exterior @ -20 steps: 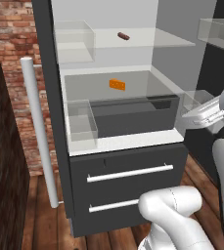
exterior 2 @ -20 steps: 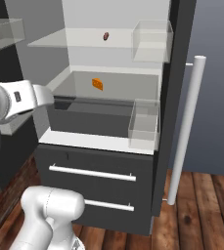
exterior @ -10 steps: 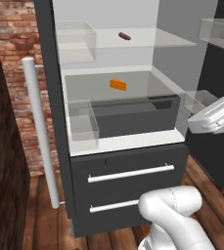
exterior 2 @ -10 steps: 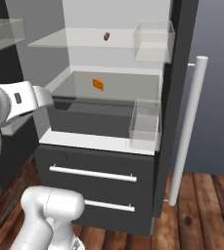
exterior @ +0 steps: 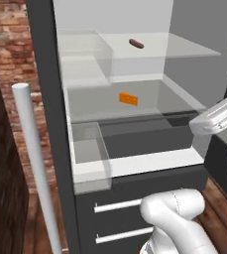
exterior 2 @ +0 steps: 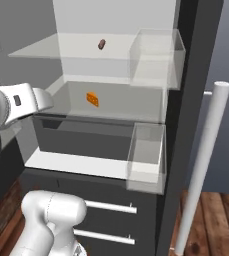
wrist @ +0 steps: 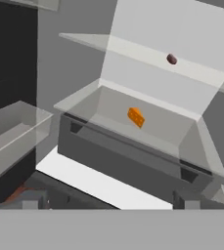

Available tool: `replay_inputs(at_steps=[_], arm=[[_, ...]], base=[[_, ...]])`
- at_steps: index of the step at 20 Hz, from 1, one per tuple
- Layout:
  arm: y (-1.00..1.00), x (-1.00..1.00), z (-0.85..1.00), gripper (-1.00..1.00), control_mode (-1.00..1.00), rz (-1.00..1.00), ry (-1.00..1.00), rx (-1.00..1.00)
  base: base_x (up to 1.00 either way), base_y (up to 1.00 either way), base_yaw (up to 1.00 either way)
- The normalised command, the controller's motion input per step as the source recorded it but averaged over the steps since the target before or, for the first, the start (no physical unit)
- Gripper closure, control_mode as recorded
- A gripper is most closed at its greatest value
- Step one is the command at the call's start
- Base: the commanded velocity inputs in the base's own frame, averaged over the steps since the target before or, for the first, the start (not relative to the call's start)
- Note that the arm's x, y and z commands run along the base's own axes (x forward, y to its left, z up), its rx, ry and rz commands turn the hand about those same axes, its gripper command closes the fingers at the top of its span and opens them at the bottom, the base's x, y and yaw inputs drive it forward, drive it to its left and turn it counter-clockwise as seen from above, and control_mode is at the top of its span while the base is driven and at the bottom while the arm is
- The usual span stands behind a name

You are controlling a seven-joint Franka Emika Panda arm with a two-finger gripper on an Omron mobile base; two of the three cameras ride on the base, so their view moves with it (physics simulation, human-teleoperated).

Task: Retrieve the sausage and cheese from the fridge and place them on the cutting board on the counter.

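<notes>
The fridge stands open, its white inside bare to both base views. The sausage, small and dark, lies on the upper glass shelf, toward the back. The cheese, an orange wedge, lies on the glass shelf below, above a dark drawer. Clear door bins hang on the open door in the right base view, one above another, beside a long white bar handle. Two grey drawer fronts with white handles sit under the white ledge.

The hand is outside the fridge, in front of the white ledge, facing the shelves; its fingers stand wide apart and hold nothing. Sausage and cheese are both well apart from it.
</notes>
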Motion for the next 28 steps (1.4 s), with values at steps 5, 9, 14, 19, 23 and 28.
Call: replay_inputs(at_steps=[5, 9, 14, 19, 23, 28], arm=[[0.00, 0.00, 0.00, -1.00, 1.00, 0.00, 0.00, 0.00], [0.00, 0.00, 0.00, -1.00, 1.00, 0.00, 0.00, 0.00], [0.00, 0.00, 0.00, -1.00, 1.00, 0.00, 0.00, 0.00], [0.00, 0.00, 0.00, -1.00, 1.00, 0.00, 0.00, 0.00], [0.00, 0.01, 0.00, -1.00, -1.00, 0.00, 0.01, 0.00], [0.02, 0.21, -0.37, -1.00, -1.00, 0.00, 0.19, -0.01]], base=[[0.63, 0.00, -0.01], [0.52, 0.00, -0.03], [0.63, 0.00, -0.04], [0.66, 0.00, -0.04], [0.17, 0.00, 0.00], [0.00, 0.00, 0.00]])
